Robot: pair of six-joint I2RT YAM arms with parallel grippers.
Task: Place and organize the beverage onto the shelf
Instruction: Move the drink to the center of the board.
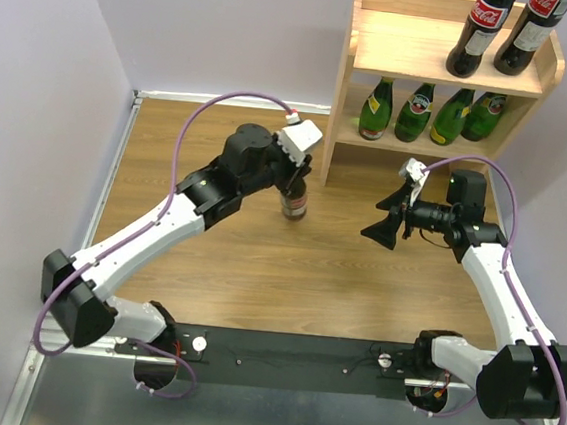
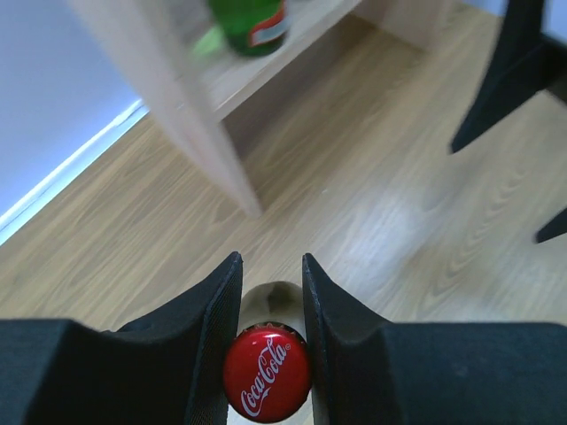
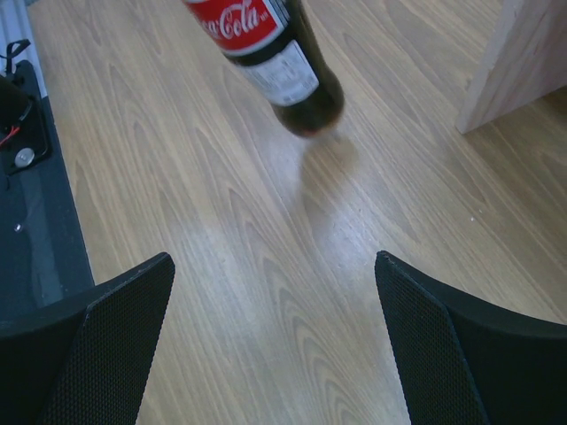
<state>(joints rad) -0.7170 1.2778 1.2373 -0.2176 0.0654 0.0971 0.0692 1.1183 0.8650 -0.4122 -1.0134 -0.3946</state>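
1. Nearest the top camera, a strip of brushed metal [image 1: 273, 423] is seen, and a black rail [image 1: 289, 359] carrying both arm bases is set along its far edge.
2. Beyond the rail, the worktop [image 1: 259, 260] is covered in warm brown wood-grain laminate, smooth and faintly glossy.
3. The space is enclosed by matt pale lilac walls [image 1: 33, 98], and a white trim [image 1: 234, 99] is run along the foot of the rear wall.
4. The left fingers [image 2: 208, 328], black and wedge-shaped, are closed on the neck of a dark cola bottle [image 1: 295, 202], just under its crimped red cap [image 2: 266, 372]. The bottle is held upright just in front of the left side panel of the shelf [image 1: 341, 98]; its base is clear of the worktop.
5. The right fingers [image 3: 106, 336], finely textured, are spread wide with nothing between them.
6. On the rimmed top board of light natural wood, two cola bottles [image 1: 479, 36] are stood; on the lower tier, four green bottles [image 1: 376, 109] are lined up.
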